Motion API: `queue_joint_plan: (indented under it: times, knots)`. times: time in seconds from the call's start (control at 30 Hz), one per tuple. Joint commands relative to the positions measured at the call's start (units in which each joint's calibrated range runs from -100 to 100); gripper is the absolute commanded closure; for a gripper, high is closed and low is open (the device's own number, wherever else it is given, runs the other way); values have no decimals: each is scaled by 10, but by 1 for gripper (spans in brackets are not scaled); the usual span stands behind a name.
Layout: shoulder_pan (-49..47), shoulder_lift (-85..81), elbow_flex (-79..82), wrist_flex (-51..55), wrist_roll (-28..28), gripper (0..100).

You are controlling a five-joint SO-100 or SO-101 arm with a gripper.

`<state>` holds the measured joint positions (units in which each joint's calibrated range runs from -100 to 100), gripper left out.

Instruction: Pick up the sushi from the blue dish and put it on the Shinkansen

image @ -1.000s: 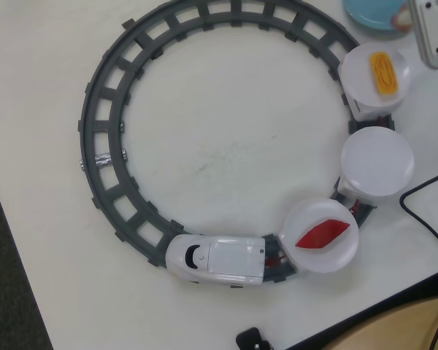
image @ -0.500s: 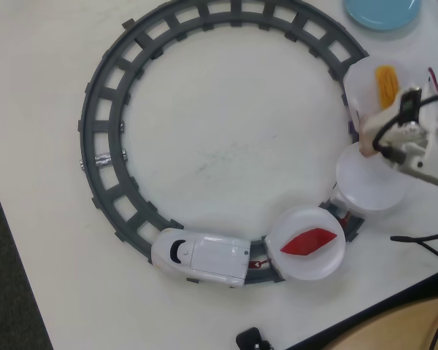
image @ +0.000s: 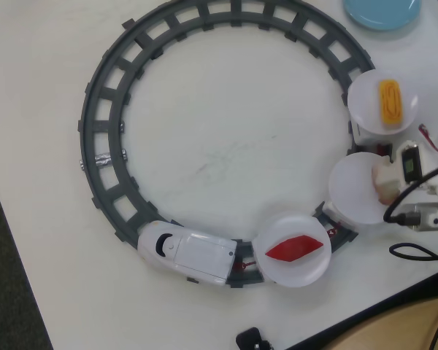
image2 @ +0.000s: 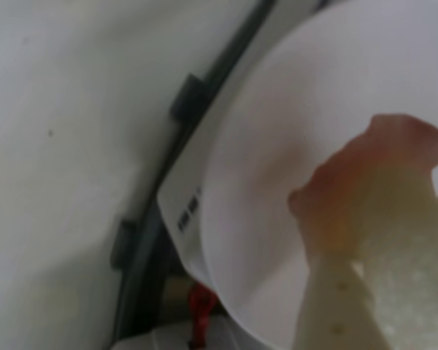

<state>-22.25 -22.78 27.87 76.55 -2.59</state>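
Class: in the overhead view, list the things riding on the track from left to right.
Shinkansen → white plate with the red piece → white plate with the sushi at its right edge → white plate with the yellow-orange piece.

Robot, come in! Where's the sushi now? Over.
Jaws shut on sushi. Over the middle plate of the train. Nothing in the way.

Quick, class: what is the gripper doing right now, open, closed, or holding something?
Gripper: closed on the sushi, holding it over the middle white plate of the train.
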Motion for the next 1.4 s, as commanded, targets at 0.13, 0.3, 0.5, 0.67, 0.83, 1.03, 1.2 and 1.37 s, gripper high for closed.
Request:
queue_joint_plan:
  times: [0.13,0.3,0.5,0.67,0.83,1.03,1.2,1.37]
  knots:
    - [-19,51,46,-80,2,98]
    - [-19,88,45,-140,2,98]
    - [-26,120,44,-166,2,98]
    - [-49,129,36,-159,3,92]
    - [-73,121,32,-158,23,79]
    - [-34,78,-14,-145,19,70]
    - [3,36,-50,-118,19,69]
    - [42,-25,-73,-108,19,69]
